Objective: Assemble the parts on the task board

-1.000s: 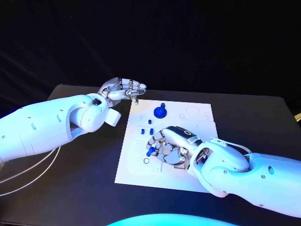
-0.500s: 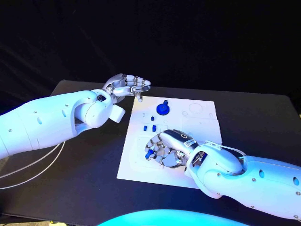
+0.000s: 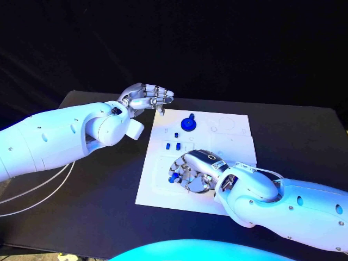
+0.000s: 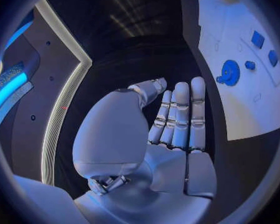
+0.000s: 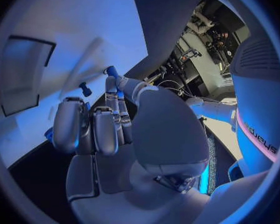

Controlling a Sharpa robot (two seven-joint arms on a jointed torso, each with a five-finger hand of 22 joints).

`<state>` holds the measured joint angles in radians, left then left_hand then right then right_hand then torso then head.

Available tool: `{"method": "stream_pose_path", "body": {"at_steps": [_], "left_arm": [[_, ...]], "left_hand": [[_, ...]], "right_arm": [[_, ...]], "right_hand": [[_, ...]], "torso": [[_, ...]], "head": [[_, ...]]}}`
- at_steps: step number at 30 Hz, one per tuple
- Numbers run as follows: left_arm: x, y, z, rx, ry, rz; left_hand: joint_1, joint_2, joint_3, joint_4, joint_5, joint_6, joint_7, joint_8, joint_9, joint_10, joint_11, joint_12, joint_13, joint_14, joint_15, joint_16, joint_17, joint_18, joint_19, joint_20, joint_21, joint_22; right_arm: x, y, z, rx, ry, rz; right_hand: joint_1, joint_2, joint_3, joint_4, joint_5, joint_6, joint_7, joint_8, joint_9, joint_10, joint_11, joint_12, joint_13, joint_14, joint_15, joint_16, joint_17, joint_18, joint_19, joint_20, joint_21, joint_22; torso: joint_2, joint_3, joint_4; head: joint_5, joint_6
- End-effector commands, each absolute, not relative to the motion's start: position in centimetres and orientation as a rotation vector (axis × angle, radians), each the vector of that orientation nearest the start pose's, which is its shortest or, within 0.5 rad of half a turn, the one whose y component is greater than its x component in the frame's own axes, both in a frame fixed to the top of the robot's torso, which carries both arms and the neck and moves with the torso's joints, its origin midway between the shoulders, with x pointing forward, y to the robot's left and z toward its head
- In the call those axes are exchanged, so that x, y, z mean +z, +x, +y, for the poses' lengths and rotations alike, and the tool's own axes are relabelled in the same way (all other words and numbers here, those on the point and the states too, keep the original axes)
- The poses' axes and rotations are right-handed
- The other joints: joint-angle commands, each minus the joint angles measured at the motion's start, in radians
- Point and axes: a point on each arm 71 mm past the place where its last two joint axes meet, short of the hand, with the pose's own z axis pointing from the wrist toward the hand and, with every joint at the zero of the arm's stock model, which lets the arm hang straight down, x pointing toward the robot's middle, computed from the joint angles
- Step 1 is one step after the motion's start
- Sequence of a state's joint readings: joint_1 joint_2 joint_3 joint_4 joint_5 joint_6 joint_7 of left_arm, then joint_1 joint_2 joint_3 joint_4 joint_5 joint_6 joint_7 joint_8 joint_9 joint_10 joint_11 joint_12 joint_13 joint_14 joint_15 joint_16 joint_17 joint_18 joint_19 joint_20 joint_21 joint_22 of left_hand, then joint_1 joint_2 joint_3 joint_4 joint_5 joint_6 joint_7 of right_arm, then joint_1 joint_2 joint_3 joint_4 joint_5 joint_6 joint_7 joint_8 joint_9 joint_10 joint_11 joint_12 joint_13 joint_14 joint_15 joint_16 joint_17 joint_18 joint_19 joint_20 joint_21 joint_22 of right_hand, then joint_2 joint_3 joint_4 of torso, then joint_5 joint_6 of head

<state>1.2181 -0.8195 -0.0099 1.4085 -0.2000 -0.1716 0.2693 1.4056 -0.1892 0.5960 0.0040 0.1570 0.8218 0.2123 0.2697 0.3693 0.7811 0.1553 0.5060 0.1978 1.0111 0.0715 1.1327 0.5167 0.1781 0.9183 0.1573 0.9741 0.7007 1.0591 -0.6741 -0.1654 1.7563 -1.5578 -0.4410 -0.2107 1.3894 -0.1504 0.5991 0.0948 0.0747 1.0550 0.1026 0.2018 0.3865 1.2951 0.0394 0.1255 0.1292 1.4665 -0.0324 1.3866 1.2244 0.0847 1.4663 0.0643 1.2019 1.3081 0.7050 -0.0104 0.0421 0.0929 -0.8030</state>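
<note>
The white task board [image 3: 230, 142] lies in the middle of the black table. My right hand [image 3: 196, 172] hovers over the board's near left part, fingers curled, and pinches a small blue part [image 3: 172, 178] at its fingertips. In the right wrist view the same blue part [image 5: 112, 71] sits between thumb and finger of my right hand [image 5: 109, 129], above the board [image 5: 71, 25]. My left hand [image 3: 147, 98] hovers off the board's far left corner. Its palm is empty and its fingers lie stretched side by side in the left wrist view [image 4: 177, 115].
A round blue part [image 3: 187, 125] stands at the board's far middle, and three small blue parts [image 3: 172, 145] stand just nearer. A blue peg [image 5: 85, 89] stands in the board close to my right fingers. White cables [image 3: 33, 190] trail under my left arm.
The whole picture has shifted slightly. Relative to the board, both hands stay about where they were, and my right hand still holds the blue part.
</note>
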Motion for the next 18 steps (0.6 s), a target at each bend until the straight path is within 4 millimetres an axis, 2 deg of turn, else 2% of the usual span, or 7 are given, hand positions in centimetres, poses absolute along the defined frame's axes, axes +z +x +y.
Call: {"method": "stream_pose_path", "body": {"at_steps": [1, 11, 18], "left_arm": [[-16.96, 51.23, 21.96, -1.505, -0.915, 1.577], [-16.95, 51.22, 22.04, -1.504, -0.916, 1.577], [-16.94, 51.19, 22.00, -1.505, -0.915, 1.579]], "left_hand": [[0.004, 0.004, -0.006, -0.001, 0.002, -0.006, 0.003, 0.004, -0.001, -0.007, 0.001, 0.004, -0.001, -0.006, 0.002, 0.004, -0.002, 0.008, -0.001, 0.005, -0.004, -0.001], [0.004, 0.004, -0.006, -0.001, 0.002, -0.006, 0.003, 0.004, -0.001, -0.007, 0.001, 0.004, -0.001, -0.006, 0.002, 0.004, -0.002, 0.008, -0.001, 0.005, -0.004, -0.001], [0.004, 0.004, -0.006, -0.001, 0.002, -0.006, 0.003, 0.004, -0.001, -0.007, 0.001, 0.004, -0.001, -0.006, 0.002, 0.004, -0.002, 0.008, -0.001, 0.005, -0.004, -0.001]], "right_arm": [[-25.04, 36.67, -6.25, 0.920, -0.336, 1.743], [-25.00, 36.70, -6.12, 0.881, -0.324, 1.721], [-25.06, 36.35, -5.76, 0.872, -0.348, 1.720]], "right_hand": [[-0.006, 0.006, 0.001, -0.005, 0.003, 0.002, 0.002, 0.065, 0.107, 0.002, 0.000, -0.005, 0.001, 0.038, -0.008, 0.003, 0.000, -0.012, 0.027, -0.007, -0.003, 0.055], [-0.011, 0.005, 0.001, -0.007, 0.002, 0.000, 0.003, 0.066, 0.109, 0.001, 0.000, -0.007, 0.002, 0.039, -0.007, 0.003, 0.002, -0.013, 0.028, -0.007, 0.001, 0.058], [-0.017, 0.002, 0.001, -0.009, 0.000, -0.002, 0.004, 0.067, 0.111, 0.000, 0.001, -0.010, 0.002, 0.038, -0.007, 0.002, 0.000, -0.012, 0.028, -0.007, -0.001, 0.057]], "torso": [[0.000, 0.0003, 0.0003], [0.000, 0.0011, -0.0005], [0.000, 0.0004, -0.0015]], "head": [[0.001, 0.000], [0.000, 0.001], [-0.001, 0.003]]}}
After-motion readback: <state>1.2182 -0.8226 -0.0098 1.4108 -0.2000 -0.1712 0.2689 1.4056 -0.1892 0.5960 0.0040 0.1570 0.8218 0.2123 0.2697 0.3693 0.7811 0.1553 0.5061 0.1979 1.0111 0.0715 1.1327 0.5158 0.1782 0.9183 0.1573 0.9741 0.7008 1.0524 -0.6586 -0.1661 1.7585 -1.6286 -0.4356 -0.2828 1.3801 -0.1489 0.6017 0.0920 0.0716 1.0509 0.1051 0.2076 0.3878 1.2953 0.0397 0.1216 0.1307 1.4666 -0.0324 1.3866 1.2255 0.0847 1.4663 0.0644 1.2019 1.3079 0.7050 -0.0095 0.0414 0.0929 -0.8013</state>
